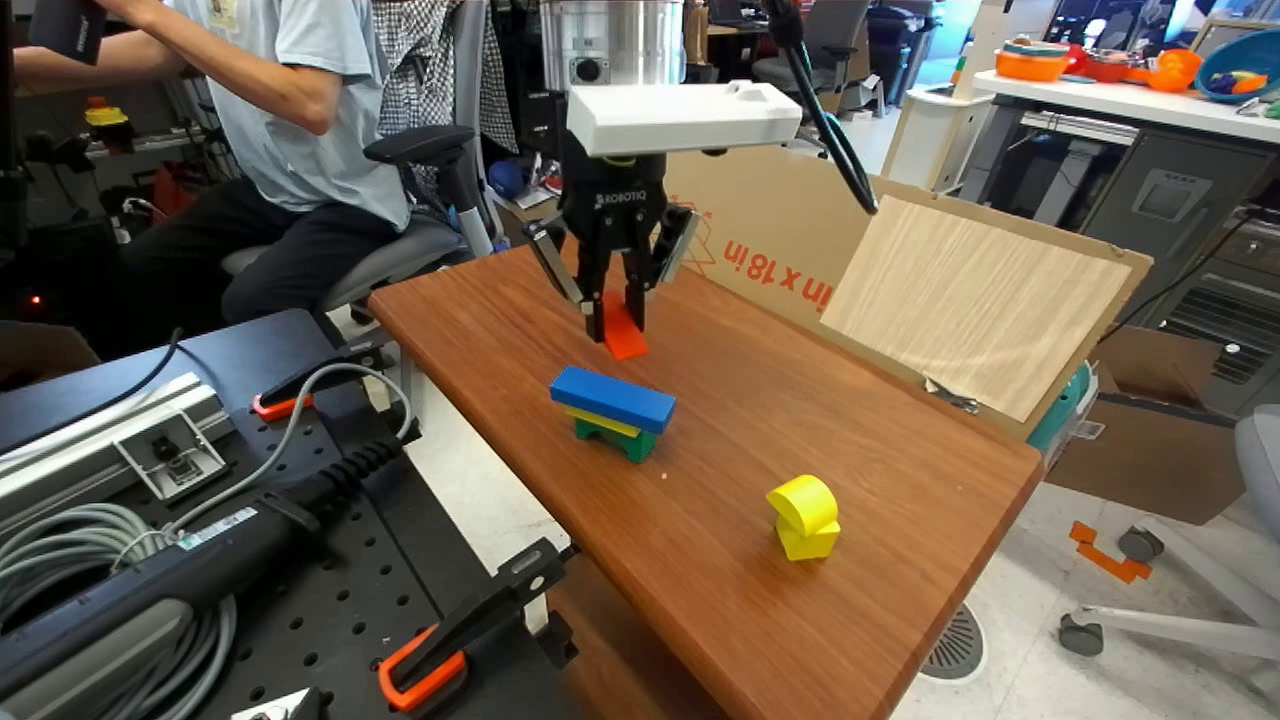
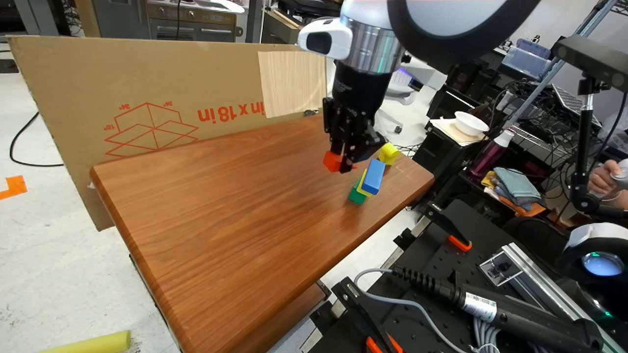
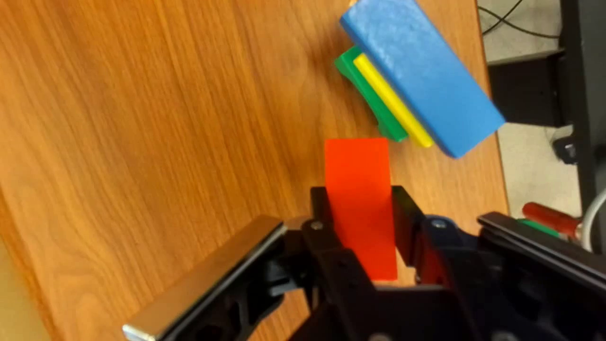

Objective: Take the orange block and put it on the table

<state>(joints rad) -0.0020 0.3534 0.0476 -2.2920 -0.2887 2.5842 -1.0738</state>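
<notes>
Gripper [image 3: 360, 203] clamped on the orange block [image 3: 357, 166], pinching its long sides. Block over the counter [image 3: 142, 142], near the blue-topped stack [image 3: 421, 76]; whether it touches the surface below, cannot tell.

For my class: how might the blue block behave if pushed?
The blue block would probably stay rigid, as its edges look straight. It may slide or tip, being stacked above a yellow piece and a green block. Rolling seems unlikely, given its flat faces.
</notes>
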